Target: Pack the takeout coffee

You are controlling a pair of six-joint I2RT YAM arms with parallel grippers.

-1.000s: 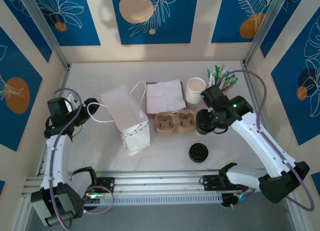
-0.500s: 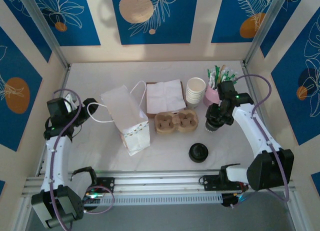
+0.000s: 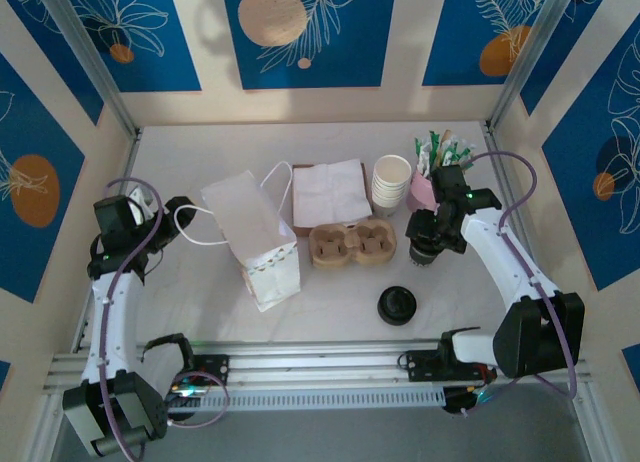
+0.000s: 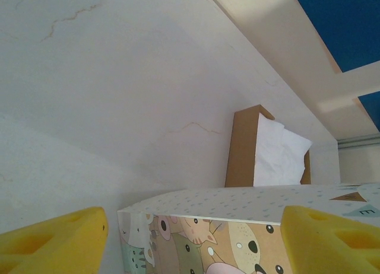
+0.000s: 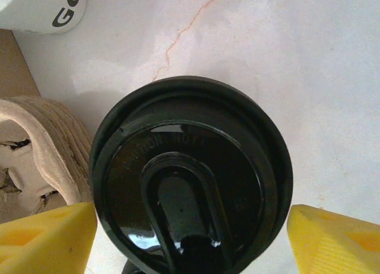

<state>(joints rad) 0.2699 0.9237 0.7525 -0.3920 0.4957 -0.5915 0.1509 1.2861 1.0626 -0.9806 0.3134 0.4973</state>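
Right arm bends inward; right gripper (image 3: 428, 250) points down, jaws spread either side of a black lid (image 5: 190, 167), just right of the cup carrier tray (image 3: 352, 245) at mid-tabletop. Left gripper (image 3: 180, 210), jaws released, faces the paper bag (image 3: 255, 237).

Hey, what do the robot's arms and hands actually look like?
The left arm and right arm are slim white links with black joints. A purple-grey cable loops along each. The left hand and right hand are black, with blocky yellow fingers.
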